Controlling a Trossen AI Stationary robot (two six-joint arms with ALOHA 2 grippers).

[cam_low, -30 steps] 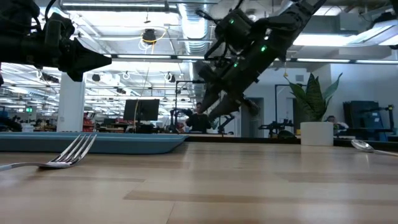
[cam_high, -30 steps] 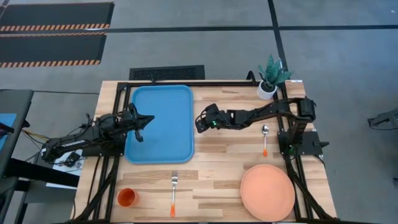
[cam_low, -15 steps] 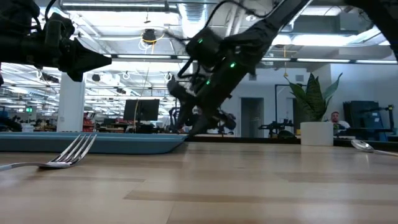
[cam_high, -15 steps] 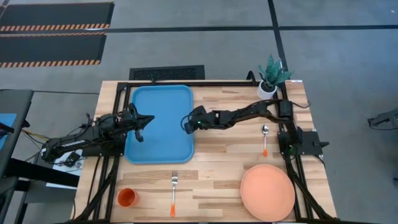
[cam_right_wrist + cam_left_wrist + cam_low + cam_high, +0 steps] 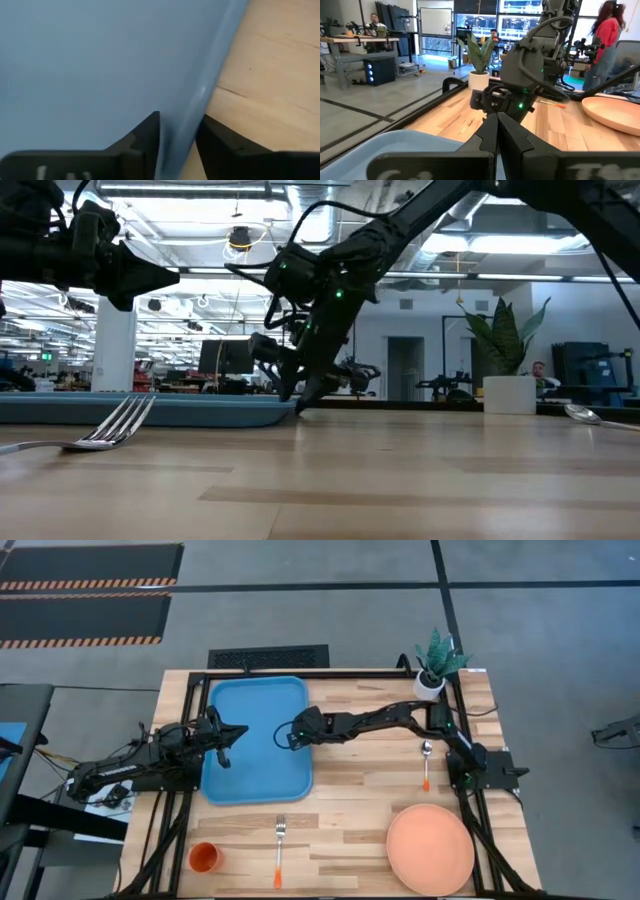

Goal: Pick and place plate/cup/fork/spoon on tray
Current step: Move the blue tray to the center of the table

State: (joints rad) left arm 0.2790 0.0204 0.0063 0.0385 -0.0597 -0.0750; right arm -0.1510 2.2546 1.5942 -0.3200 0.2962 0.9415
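— So, what lies along the near edge of the table (image 5: pixel 350 810)?
— Nearest, the cup (image 5: pixel 204 858) at the left corner, the fork (image 5: pixel 279 850) beside it with its tines pointing away, and the plate (image 5: pixel 430 850) at the right corner. All three rest on bare wood, well apart from each other.
— And the spoon (image 5: pixel 426 764)?
— Farther back on the right side, lying flat just beside the right arm's base.
— Where is the tray (image 5: pixel 250 765)?
— Toward the far left of the table, lying flat with nothing on it.
— What about the right hand (image 5: pixel 288 735)?
— It reaches across to the tray's right rim. Its wrist view shows the two fingers (image 5: pixel 141 137) set either side of that blue rim, one inside the tray and one over the wood, close against it. It is closing on the rim.
— And the left hand (image 5: pixel 228 736)?
— It hangs over the tray's left edge, fingers pressed together with nothing between them.
— Anything beyond?
— A potted plant (image 5: pixel 435 664) at the far right corner.
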